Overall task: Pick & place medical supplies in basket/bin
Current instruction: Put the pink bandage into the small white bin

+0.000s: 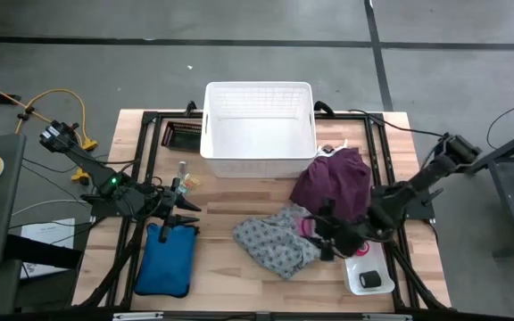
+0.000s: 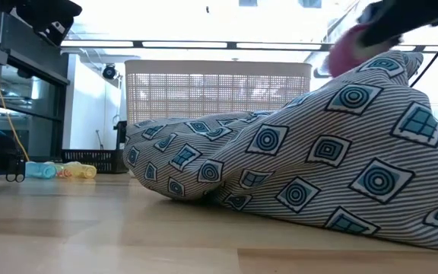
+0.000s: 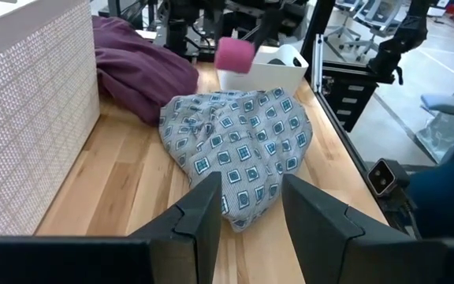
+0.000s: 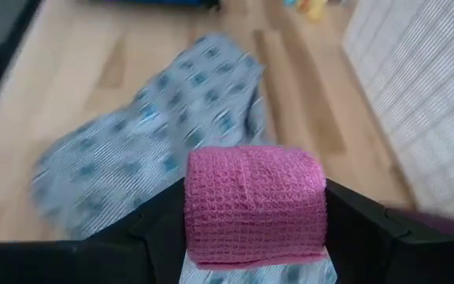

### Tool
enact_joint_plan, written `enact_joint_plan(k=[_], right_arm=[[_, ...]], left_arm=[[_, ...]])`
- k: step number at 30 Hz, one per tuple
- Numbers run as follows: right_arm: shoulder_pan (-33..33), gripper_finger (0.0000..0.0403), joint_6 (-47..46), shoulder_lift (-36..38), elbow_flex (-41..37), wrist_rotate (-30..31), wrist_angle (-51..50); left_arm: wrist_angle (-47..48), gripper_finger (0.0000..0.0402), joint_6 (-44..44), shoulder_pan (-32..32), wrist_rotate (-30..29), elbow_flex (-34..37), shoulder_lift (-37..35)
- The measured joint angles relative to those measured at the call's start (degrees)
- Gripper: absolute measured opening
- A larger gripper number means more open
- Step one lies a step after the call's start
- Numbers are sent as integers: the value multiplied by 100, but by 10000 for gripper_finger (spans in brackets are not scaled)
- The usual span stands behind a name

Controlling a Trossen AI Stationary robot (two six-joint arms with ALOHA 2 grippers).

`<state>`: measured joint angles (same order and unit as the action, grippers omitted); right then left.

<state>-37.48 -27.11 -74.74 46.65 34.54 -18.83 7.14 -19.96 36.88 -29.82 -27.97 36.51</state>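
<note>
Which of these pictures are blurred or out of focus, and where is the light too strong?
Right wrist view: the pink tape roll held in the right gripper is sharp, while the grey patterned cloth behind is blurred. Low view: the ceiling lights glare white; the roll is smeared. Left wrist view: the left gripper, open, is sharp; the roll is soft. High view: even light.

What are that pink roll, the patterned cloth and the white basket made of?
The pink tape roll, held in the right tool, looks like matte woven elastic wrap, with a waffle texture. The grey patterned cloth seems soft printed fabric; it folds and rumples. The white basket is probably moulded plastic, with lattice walls.
</note>
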Motion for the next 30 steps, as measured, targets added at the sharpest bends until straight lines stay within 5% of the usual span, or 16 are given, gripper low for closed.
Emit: enact_joint_plan(k=[16,30], right_arm=[[-2259,235,-3095,908,0,-569,-2250],[-3197,235,-4081,886,0,-642,-2687]], left_arm=[[2,128,1,-1,0,0,0],[4,128,1,-2,0,0,2]])
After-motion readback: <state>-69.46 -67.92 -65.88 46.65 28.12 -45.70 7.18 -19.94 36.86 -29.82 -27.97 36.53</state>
